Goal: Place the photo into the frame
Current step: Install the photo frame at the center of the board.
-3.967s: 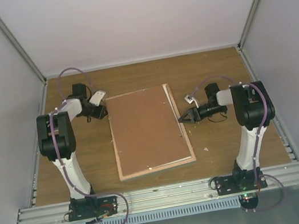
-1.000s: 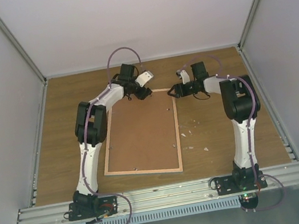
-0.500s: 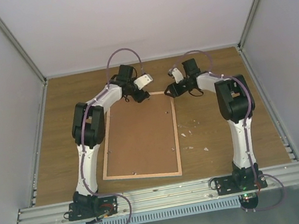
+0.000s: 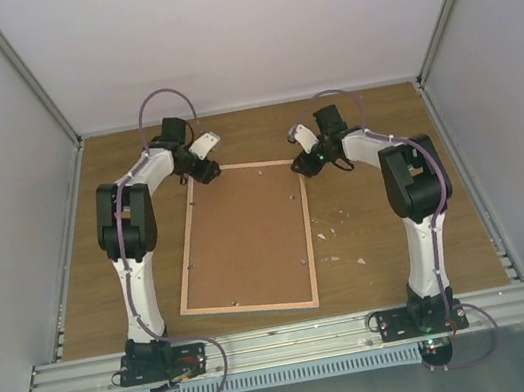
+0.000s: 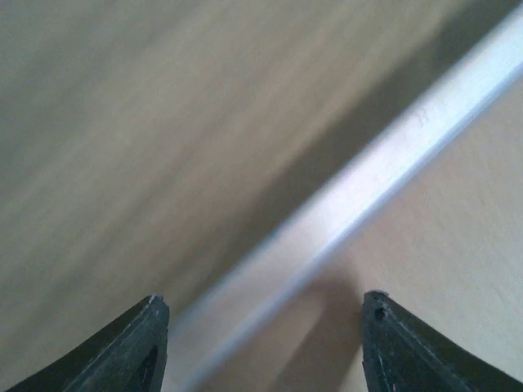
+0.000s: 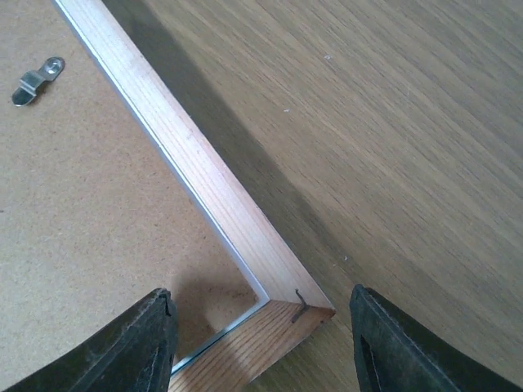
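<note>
Frame [image 4: 244, 240] lying brown back up; metal clip [image 6: 37, 79] on it.

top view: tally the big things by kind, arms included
rectangular light-wood picture frame, brown fibreboard back up: 1
white and black robot arms: 2
total: 3

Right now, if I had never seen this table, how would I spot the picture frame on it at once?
Start at the brown wooden table. In its middle lies a big flat rectangular picture frame, back up: a brown fibreboard panel with a pale wood border. It is the only large thing lying there; its neighbours are just a few tiny white scraps to its right.
</note>
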Robot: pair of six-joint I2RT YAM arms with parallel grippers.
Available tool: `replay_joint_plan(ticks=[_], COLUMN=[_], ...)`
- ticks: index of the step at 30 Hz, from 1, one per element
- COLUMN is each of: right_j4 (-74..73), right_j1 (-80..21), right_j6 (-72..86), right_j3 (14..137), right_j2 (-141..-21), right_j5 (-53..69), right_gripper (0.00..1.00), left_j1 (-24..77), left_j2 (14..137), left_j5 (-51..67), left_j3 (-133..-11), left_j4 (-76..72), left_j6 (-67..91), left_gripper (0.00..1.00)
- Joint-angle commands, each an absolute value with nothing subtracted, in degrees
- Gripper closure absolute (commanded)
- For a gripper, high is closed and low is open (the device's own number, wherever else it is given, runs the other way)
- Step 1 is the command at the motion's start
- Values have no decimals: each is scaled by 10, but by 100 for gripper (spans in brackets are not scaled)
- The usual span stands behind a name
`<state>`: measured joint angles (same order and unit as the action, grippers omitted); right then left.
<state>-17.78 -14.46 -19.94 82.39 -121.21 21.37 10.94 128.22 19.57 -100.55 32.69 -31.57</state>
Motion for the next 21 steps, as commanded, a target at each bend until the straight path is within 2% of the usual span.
replay_joint_plan(ticks=[1, 4, 7, 10, 14, 17, 21], right_j4=[-283, -294, -305, -307, -300, -303, -303], right_j1=[-149, -143, -135, -130, -122, -117, -115], right_j6=[-261, -249, -220, -196, -176, -168, -160], right_j3=[784, 784, 803, 829, 848, 848, 838], right_j2=[-1230, -1209, -1194, -1192, -1196, -1202, -1206], right_j5=[150, 206, 275, 313, 325, 331, 337], right_gripper=[41, 41, 44, 43, 42, 38, 36], left_j1=[127, 97, 50, 25, 18, 4, -17], left_j2=[1245, 1201, 1207, 1210, 1175, 1163, 1168], left_j5=[191, 233, 304, 344, 279, 236, 216], left_j3=[-920, -884, -943, -968, -919, -889, -865], left_j4=[349, 336, 394, 430, 379, 356, 354], left_j6=[-379, -377, -347, -336, -311, -287, -283], left_gripper=[38, 42, 49, 49, 45, 41, 42])
